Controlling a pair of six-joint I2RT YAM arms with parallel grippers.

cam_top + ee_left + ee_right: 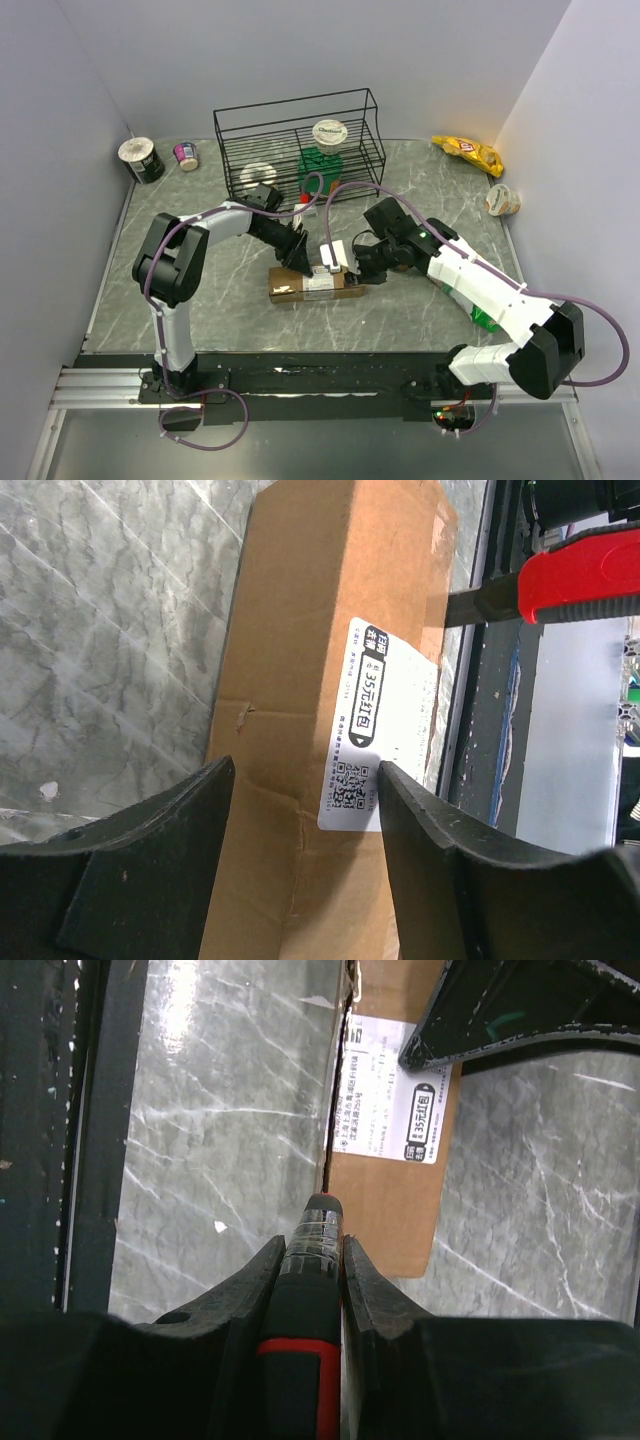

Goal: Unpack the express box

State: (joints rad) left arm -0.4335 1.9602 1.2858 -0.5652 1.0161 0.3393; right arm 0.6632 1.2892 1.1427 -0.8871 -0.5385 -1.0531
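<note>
Express box (315, 283) sits mid bench (400, 320), well off its edges; left jaws released over it, right jaws clenching a red-banded tool (305, 1295) (tip indistinct).

White shells over black joints on the left arm (175, 330) and right arm (480, 285) — purple cables (244, 420) trail beside the rail (320, 385); the left gripper (305, 768) is matte black.

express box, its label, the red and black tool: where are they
express box (290, 630), left wrist view, bare brown top face
white label (368, 730), left wrist view, printed middle
red and black tool (308, 1300), right wrist view, black shaft
</note>
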